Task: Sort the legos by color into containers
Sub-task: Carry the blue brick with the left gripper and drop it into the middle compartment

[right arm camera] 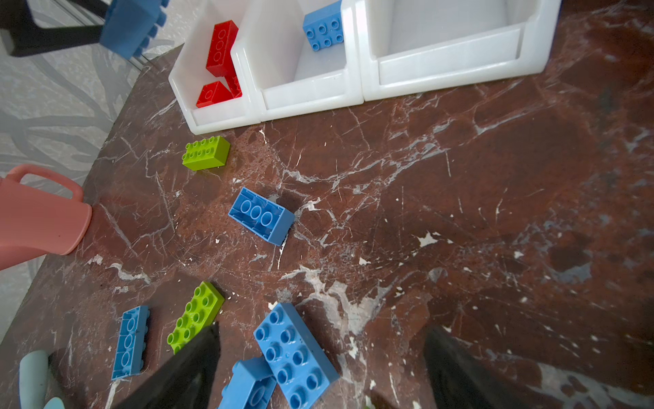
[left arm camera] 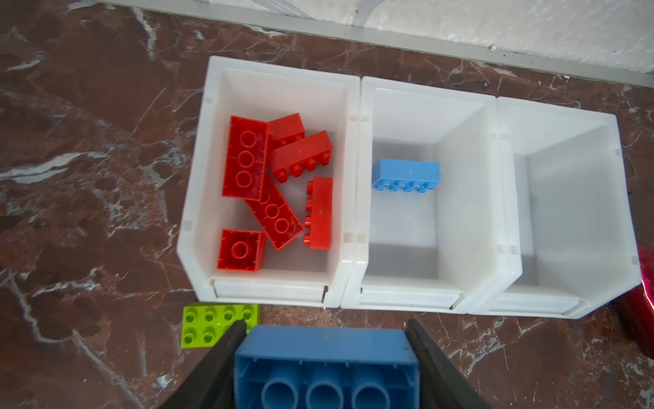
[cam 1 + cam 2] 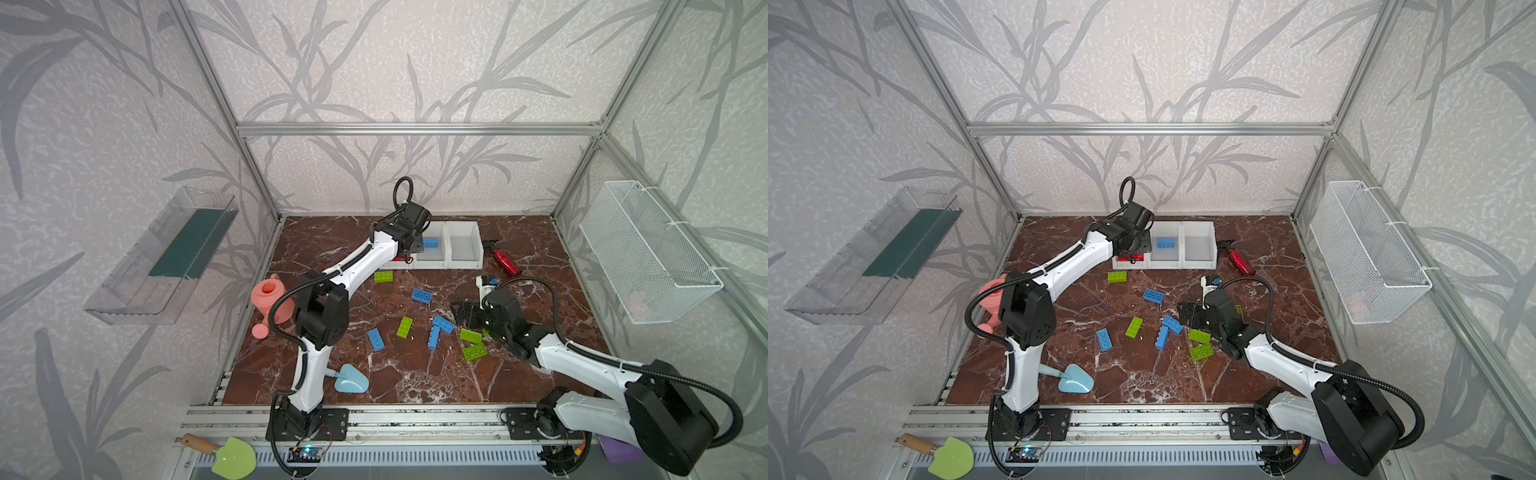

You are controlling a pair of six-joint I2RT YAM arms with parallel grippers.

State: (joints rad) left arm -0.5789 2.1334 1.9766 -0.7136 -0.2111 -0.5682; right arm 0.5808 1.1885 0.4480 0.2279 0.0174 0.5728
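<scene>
**Blue lego pinched beside the containers**

The left jaws pinched a blue lego [image 2: 325,368] just before the containers [image 2: 276,294]; red legos [image 2: 244,155] lay in one end bin, one blue brick [image 2: 407,173] in the middle; the right jaws stood spread over loose blue legos [image 1: 293,354] and green legos [image 1: 194,318] on the tabletop [image 1: 460,212].

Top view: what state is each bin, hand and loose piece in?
Left hand: shut on a blue brick, raised near the bins.
Right hand: open, over loose bricks.
Left bin: holds red bricks.
Middle bin: holds a single blue brick.
Right bin: empty.
Red bottle: lying on its side.
Loose bricks: blue and green, unsorted.
</scene>
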